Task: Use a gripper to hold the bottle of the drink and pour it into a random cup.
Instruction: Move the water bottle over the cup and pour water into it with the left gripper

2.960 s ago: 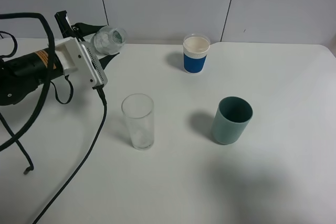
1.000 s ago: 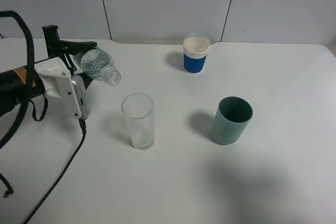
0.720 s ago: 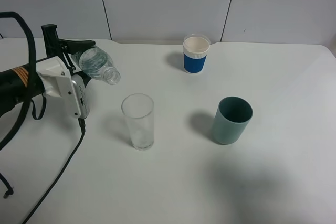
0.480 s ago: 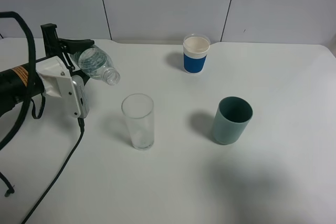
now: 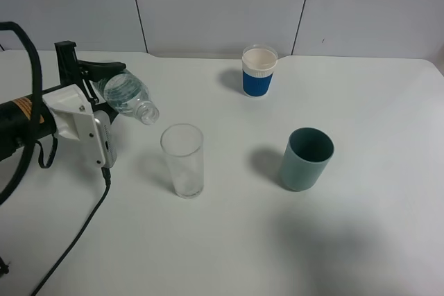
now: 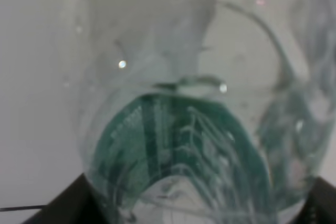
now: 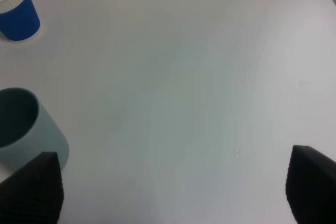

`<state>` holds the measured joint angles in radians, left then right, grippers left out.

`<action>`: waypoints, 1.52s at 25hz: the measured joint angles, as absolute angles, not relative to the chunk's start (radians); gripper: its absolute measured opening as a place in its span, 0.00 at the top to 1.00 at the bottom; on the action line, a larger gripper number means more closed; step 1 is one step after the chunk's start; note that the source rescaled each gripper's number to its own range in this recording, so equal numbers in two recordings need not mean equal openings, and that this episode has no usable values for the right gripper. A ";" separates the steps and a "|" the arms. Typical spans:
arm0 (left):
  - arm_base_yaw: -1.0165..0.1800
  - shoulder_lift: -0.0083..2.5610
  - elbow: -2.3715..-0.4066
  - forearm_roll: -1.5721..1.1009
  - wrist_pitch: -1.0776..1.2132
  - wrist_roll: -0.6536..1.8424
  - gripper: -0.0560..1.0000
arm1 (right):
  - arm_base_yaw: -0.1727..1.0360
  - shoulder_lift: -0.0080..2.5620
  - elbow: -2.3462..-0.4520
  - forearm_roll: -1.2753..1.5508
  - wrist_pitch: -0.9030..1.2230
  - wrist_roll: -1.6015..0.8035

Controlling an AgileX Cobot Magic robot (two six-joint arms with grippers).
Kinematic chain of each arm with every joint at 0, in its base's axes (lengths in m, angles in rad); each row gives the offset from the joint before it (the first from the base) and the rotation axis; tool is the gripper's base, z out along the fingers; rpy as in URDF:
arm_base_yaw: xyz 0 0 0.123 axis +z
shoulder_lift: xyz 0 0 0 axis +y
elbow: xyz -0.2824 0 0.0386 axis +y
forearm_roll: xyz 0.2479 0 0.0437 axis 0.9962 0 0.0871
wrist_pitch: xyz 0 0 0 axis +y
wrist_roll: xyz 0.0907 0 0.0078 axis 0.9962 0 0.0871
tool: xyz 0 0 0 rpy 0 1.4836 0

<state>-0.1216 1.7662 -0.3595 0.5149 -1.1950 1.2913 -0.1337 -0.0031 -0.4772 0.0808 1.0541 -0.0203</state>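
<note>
My left gripper point(image 5: 105, 82), black with a white bracket and an orange label, is shut on the bottle of the drink point(image 5: 129, 96) at the left of the table. The bottle is tipped, its open neck pointing down and right, just above and left of the cup point(image 5: 183, 160), a tall clear glass standing upright. In the left wrist view the bottle point(image 6: 178, 129) fills the frame, showing its green label and black jaw tips at both lower corners. My right gripper point(image 7: 170, 195) is open and empty over the bare table; it does not show in the exterior high view.
A teal opaque cup point(image 5: 306, 159) stands right of the glass and shows in the right wrist view point(image 7: 23, 127). A blue cup with a white rim point(image 5: 259, 71) stands at the back, also in the right wrist view point(image 7: 18, 11). A black cable point(image 5: 76, 233) trails toward the front left.
My left gripper has moved left and lower with the bottle. The bottle has tipped from nearly level to neck-down, and its mouth has sunk slightly toward the glass.
</note>
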 joint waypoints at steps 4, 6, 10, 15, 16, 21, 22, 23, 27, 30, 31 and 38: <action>-0.140 1.766 -0.358 0.495 -1.195 1.298 0.94 | -0.134 -0.003 -0.477 0.081 1.054 -0.020; -0.156 1.766 -0.358 0.474 -1.195 1.311 0.94 | -0.134 -0.003 -0.477 0.081 1.054 -0.020; -0.180 1.766 -0.358 0.416 -1.195 1.340 0.94 | -0.134 -0.003 -0.477 0.081 1.054 -0.020; -0.215 1.766 -0.358 0.322 -1.195 1.380 0.94 | -0.134 -0.003 -0.477 0.081 1.054 -0.020; -0.217 1.766 -0.358 0.316 -1.195 1.387 0.94 | -0.134 -0.003 -0.477 0.081 1.054 -0.020; -0.221 1.766 -0.348 0.308 -1.195 1.397 0.94 | -0.134 -0.003 -0.477 0.081 1.054 -0.020; -0.221 1.766 -0.347 0.307 -1.195 1.399 0.94 | -0.134 -0.003 -0.477 0.081 1.054 -0.020; -0.221 1.765 -0.344 0.306 -1.195 1.401 0.94 | -0.134 -0.003 -0.477 0.081 1.054 -0.020; -0.221 1.741 -0.325 0.305 -1.195 1.404 0.94 | -0.134 -0.003 -0.477 0.081 1.054 -0.020; -0.221 1.703 -0.314 0.303 -1.196 1.404 0.94 | -0.134 -0.003 -0.477 0.081 1.054 -0.020; -0.221 1.694 -0.313 0.303 -1.196 1.404 0.94 | -0.134 -0.003 -0.477 0.081 1.054 -0.020; -0.221 1.689 -0.313 0.295 -1.196 1.404 0.94 | -0.134 -0.003 -0.477 0.081 1.054 -0.020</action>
<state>-0.2206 1.6886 -0.3134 0.2953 -1.1958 1.4039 -0.1337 -0.0031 -0.4772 0.0808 1.0541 -0.0203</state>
